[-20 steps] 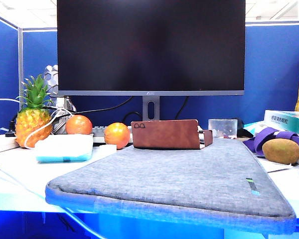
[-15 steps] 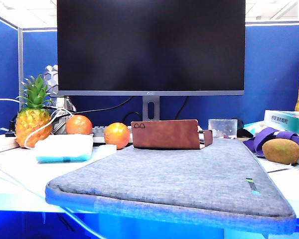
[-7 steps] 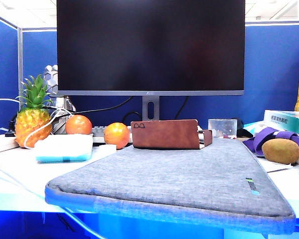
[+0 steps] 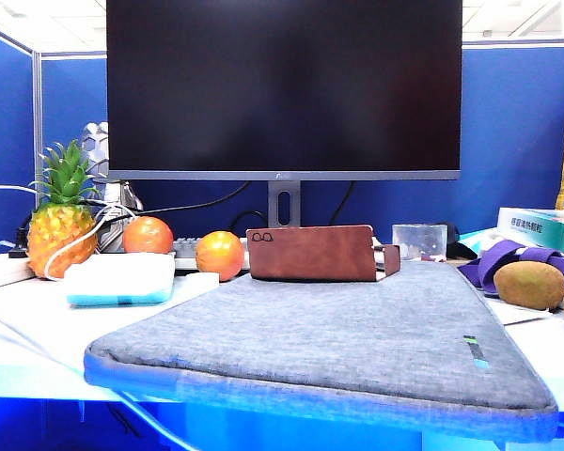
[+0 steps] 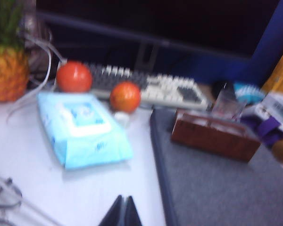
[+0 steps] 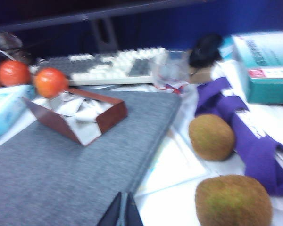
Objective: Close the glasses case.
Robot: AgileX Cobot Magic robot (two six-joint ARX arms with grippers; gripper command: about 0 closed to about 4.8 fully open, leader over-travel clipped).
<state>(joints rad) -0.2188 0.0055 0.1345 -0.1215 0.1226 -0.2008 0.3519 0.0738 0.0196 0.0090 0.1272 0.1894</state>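
Note:
The glasses case (image 4: 310, 253) is a reddish-brown box lying open at the far end of the grey fabric sleeve (image 4: 338, 338). Its lid stands upright, with the glasses logo at its corner. The right wrist view shows the glasses case (image 6: 75, 115) open with white cloth inside. The left wrist view, which is blurred, shows the glasses case (image 5: 212, 136) from the side. My left gripper (image 5: 124, 198) is shut and empty, high over the white table, well short of the case. My right gripper (image 6: 124, 194) is also shut and empty, over the sleeve's near edge. Neither arm appears in the exterior view.
A monitor (image 4: 284, 89) stands behind, with a keyboard (image 6: 113, 63) under it. A pineapple (image 4: 61, 225), two oranges (image 4: 220, 255) and a pack of wipes (image 4: 122, 279) lie to the left. Kiwis (image 4: 530, 285), a purple strap (image 6: 245, 127), a clear cup (image 4: 419, 241) and a teal box (image 4: 543, 227) lie to the right.

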